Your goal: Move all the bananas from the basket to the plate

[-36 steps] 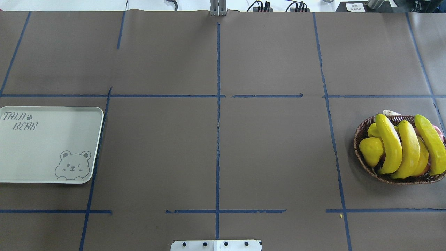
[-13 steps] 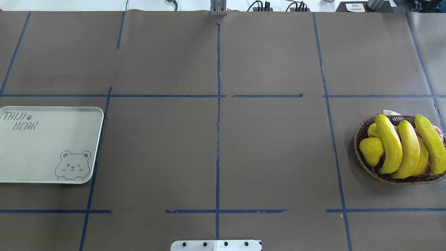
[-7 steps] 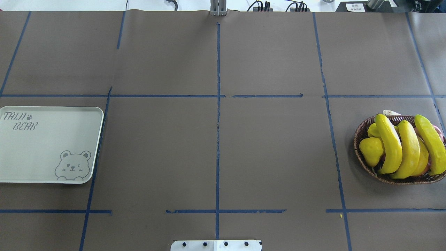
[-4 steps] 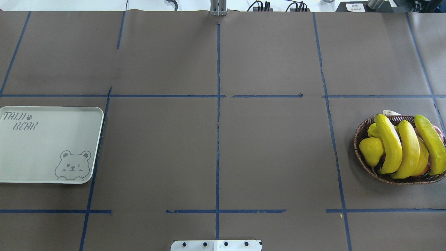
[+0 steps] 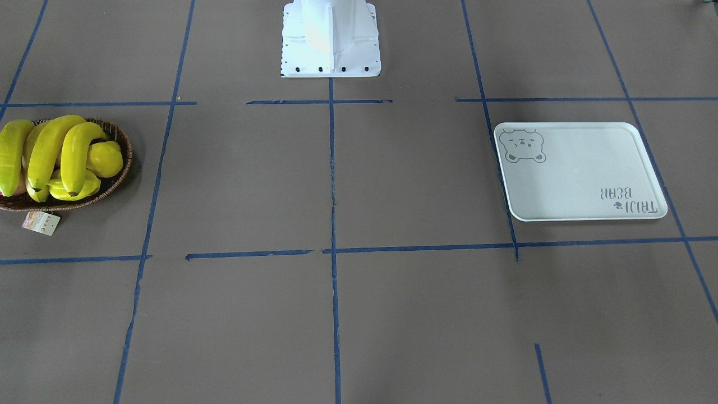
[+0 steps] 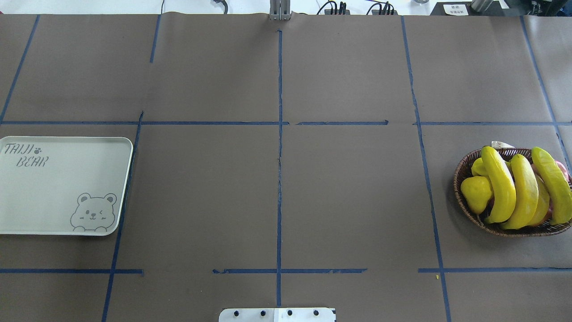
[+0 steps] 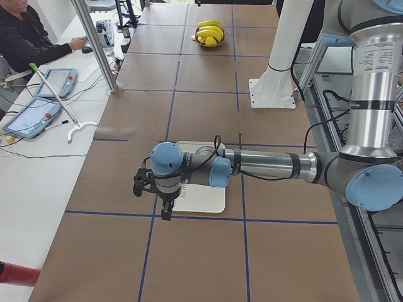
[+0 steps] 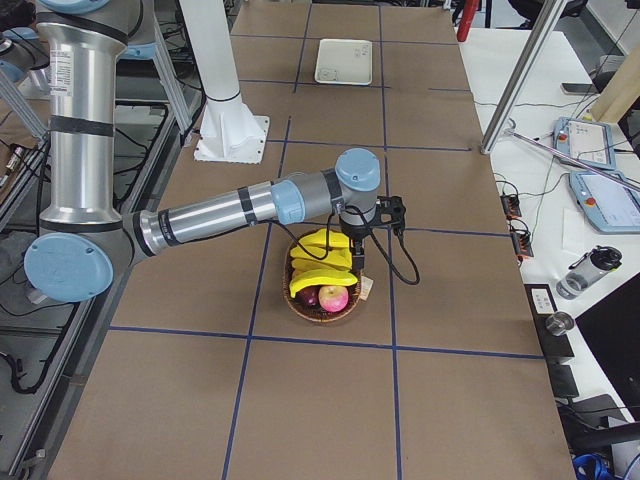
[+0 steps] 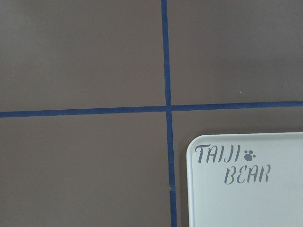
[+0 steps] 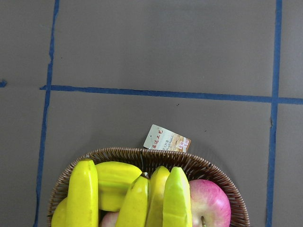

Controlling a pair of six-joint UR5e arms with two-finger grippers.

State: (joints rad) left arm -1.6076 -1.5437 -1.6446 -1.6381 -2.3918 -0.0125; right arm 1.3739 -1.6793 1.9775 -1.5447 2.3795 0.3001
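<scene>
- The bananas [image 6: 518, 190] lie in the basket [image 6: 496, 229] at the table's right edge, long axes pointing away from the robot.
- The right gripper [image 8: 359, 280] hangs just above them and is the nearer one; its jaws stand wide open.
- The left gripper [image 7: 165, 212], jaws equally wide open, hovers by the plate [image 6: 58, 192] at the left edge.

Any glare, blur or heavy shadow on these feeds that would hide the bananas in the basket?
Overhead: sharp, even light; bananas show small glossy highlights, basket throws a soft shadow leftward. Front-facing: only the white robot base is washed out. Right wrist: in focus, but the bottom edge crops the bananas. Left wrist: plate lettering crisp.
</scene>
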